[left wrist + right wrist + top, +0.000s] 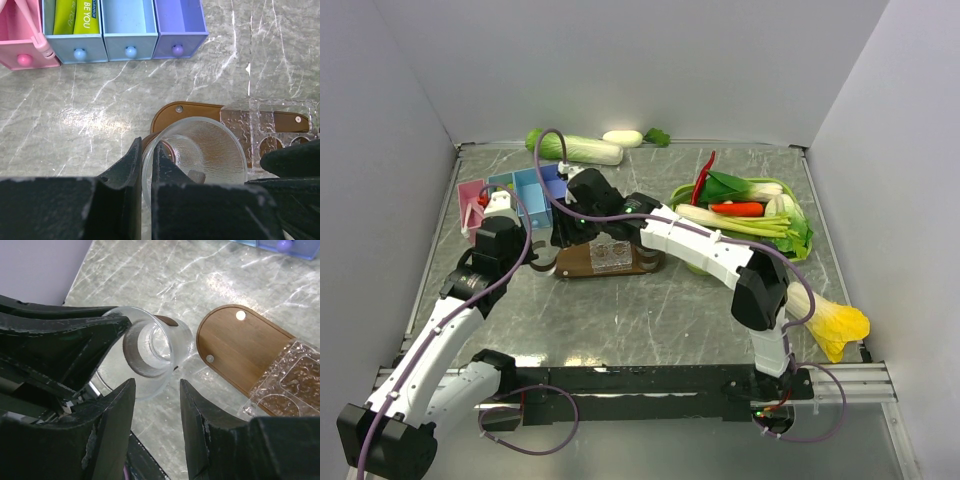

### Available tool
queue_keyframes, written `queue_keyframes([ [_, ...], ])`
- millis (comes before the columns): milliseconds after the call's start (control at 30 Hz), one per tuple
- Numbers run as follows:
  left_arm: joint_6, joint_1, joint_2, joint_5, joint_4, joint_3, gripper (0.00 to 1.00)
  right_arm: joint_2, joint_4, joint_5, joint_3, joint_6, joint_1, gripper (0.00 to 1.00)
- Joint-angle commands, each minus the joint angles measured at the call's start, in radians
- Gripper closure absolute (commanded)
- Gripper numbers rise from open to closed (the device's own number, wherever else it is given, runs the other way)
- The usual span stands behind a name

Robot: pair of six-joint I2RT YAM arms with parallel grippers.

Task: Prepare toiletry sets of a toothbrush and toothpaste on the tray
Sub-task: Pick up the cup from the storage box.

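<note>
Left wrist view: left fingers (131, 167) pinch the tumbler (200, 150) rim, right fingers (117, 412) gape empty; the thin hold risks a slip onto the tray (195, 111).

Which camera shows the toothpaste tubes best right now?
Left wrist: two light-green toothpaste tubes lie in a pale-blue compartment of the box. Top external shows the box only, tubes indistinct; right wrist shows just its corner.

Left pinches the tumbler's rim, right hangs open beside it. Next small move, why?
Probably close the right gripper on the tumbler: its open fingers flank the rim; the left gripper holds it tilted, by one wall, off the tray's end.
</note>
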Motion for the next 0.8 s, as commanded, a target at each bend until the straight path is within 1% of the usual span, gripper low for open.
queue_keyframes([
  [0, -0.022, 0.002, -0.029, -0.008, 0.1, 0.025, 0.99, 0.001, -0.029, 0.008, 0.056, -0.01, -0.005, 0.52],
  [200, -0.017, 0.002, -0.039, 0.009, 0.11, 0.022, 0.99, 0.073, -0.053, -0.01, 0.12, -0.005, -0.005, 0.52],
  [400, -0.016, 0.002, -0.047, 0.049, 0.128, 0.015, 0.99, 0.121, -0.07, -0.024, 0.168, 0.001, -0.006, 0.55],
  [500, -0.014, 0.002, -0.052, 0.067, 0.139, 0.011, 0.99, 0.13, -0.068, -0.024, 0.171, 0.004, -0.006, 0.65],
  [533, -0.013, 0.002, -0.05, 0.07, 0.14, 0.01, 0.99, 0.131, -0.07, -0.025, 0.171, 0.004, -0.008, 0.72],
  [600, -0.013, 0.002, -0.05, 0.075, 0.14, 0.011, 0.99, 0.131, -0.068, -0.025, 0.171, 0.002, -0.008, 0.8],
  [633, -0.01, 0.001, -0.049, 0.087, 0.142, 0.01, 0.99, 0.13, -0.065, -0.025, 0.169, -0.001, -0.008, 0.88],
  [667, -0.008, 0.002, -0.047, 0.098, 0.143, 0.01, 0.99, 0.128, -0.065, -0.027, 0.169, -0.002, -0.008, 0.92],
  [733, 0.001, 0.002, -0.046, 0.126, 0.148, 0.011, 0.99, 0.121, -0.058, -0.039, 0.157, -0.016, -0.011, 1.0],
  [767, 0.004, 0.002, -0.047, 0.162, 0.154, 0.01, 0.99, 0.116, -0.043, -0.048, 0.151, -0.022, -0.018, 1.0],
])
